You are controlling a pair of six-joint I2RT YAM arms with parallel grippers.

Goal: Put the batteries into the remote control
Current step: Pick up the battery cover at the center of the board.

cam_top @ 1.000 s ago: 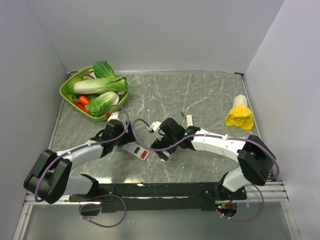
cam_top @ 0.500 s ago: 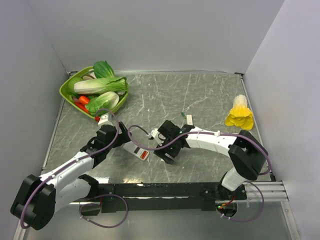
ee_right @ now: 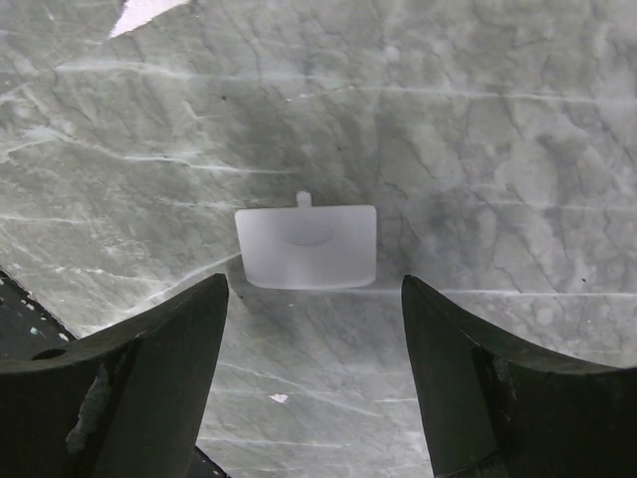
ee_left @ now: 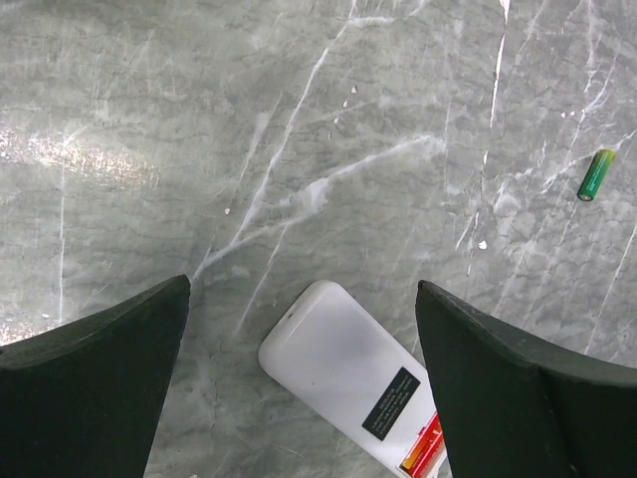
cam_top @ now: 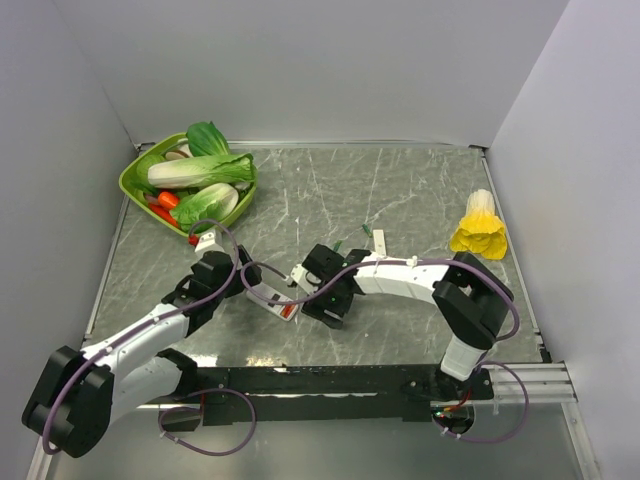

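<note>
**Left pincer** [ee_left: 304, 294]: the fingers stand wide apart and grip nothing. The remote control [ee_left: 343, 373] lies white back up on the marble table [ee_left: 149, 119], between the fingers and slightly behind their tips, touching neither. The batteries [ee_left: 423, 453] show orange-red in its open end, close to one finger. A small green cylinder [ee_left: 595, 174] lies well ahead, off to that same side.

**Right pincer** [ee_right: 314, 284]: the fingers are apart and clamp nothing. A small white cover [ee_right: 307, 246] lies flat on the table between the fingertips, clear of both.
</note>
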